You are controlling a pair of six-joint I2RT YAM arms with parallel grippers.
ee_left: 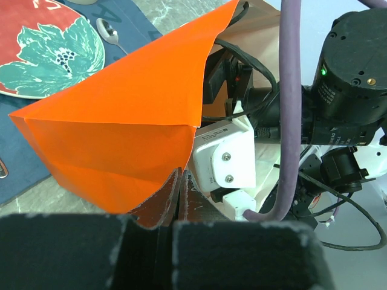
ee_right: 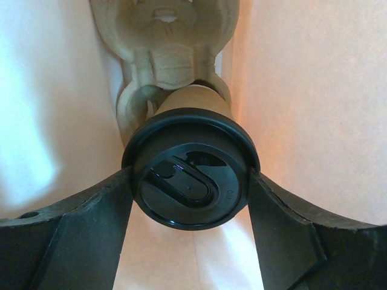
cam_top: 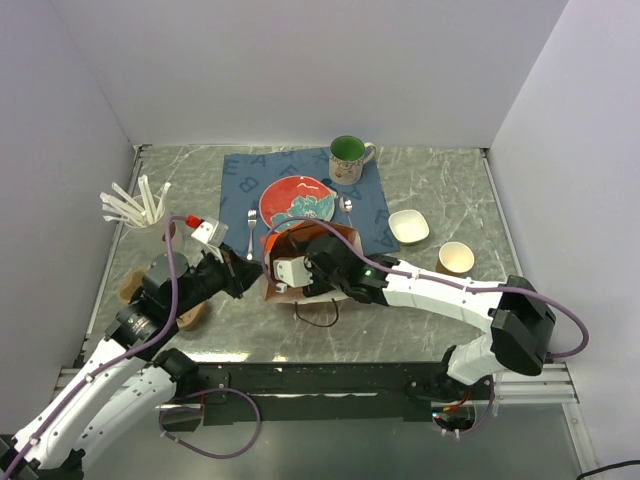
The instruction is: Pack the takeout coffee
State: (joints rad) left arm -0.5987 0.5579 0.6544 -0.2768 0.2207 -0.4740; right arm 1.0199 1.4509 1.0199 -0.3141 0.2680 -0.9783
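Inside the orange paper bag [ee_left: 121, 121], the wide-spread right gripper [ee_right: 190, 184] clasps the black-lidded brown paper cup [ee_right: 188, 175], base toward the twelve o'clock moulded pulp carrier [ee_right: 158, 60].

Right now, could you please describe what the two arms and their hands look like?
The left arm and right arm have white shells with black joints, each trailed by a purple cable. The left hand and right hand have broad, scuffed black fingers.

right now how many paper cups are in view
2. A lidded cup is held by the right gripper inside the orange bag; an open cup stands on the table's right side. The left arm may hide others.
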